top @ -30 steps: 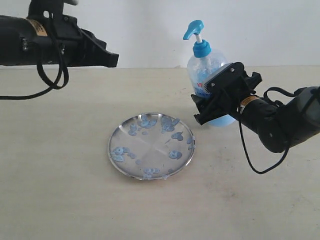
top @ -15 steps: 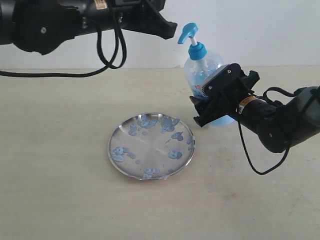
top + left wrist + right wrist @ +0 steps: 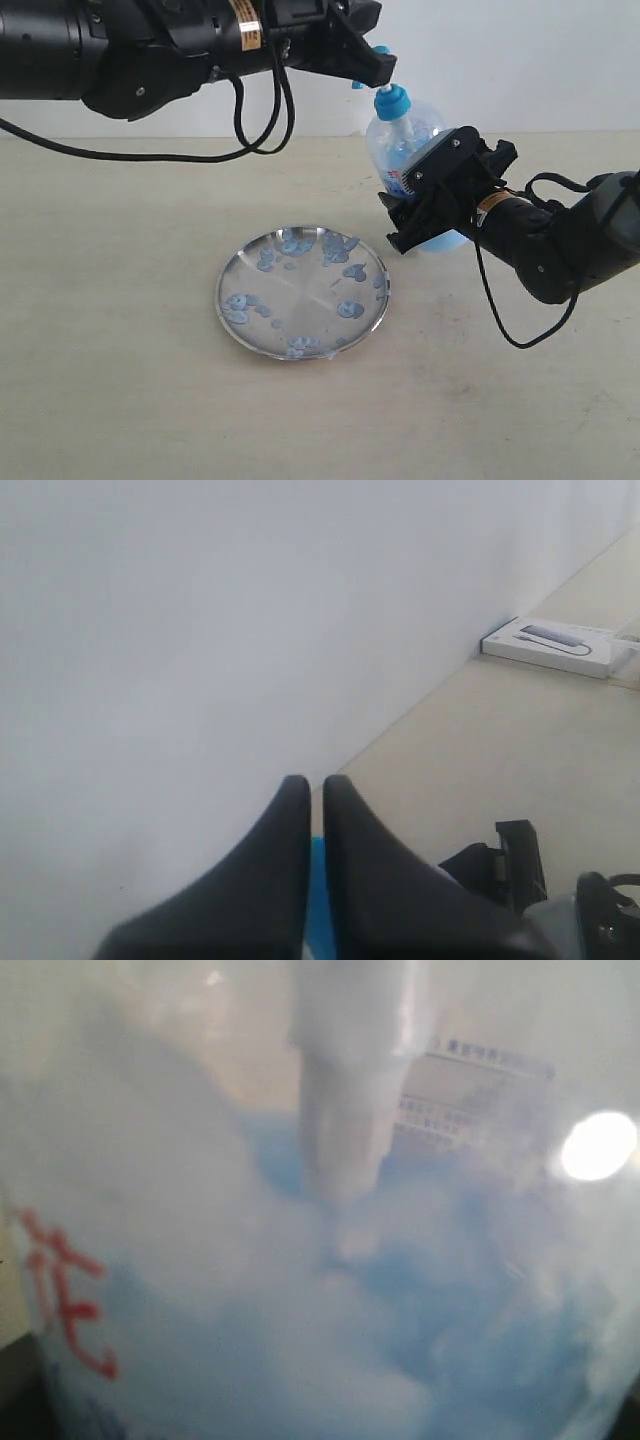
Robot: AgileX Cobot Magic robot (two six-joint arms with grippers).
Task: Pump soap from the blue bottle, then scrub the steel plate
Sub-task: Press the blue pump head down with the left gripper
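Note:
The blue bottle stands tilted at the back right of the table, pale blue soap inside it. My right gripper is shut round its lower body; in the right wrist view the bottle fills the frame and hides the jaws. My left gripper reaches across from the upper left, shut, with its tips on the pump head, a blue strip behind the fingers. The steel plate lies in front of the bottle, dotted with soap blobs.
A flat white box lies on the table by the wall, far from the bottle. The left arm's black cable hangs over the back of the table. A white wall rises just behind the bottle.
My left arm has swung right from the upper left corner onto the pump head. The bottle's top has leaned a little to the left. The right gripper has kept its hold.

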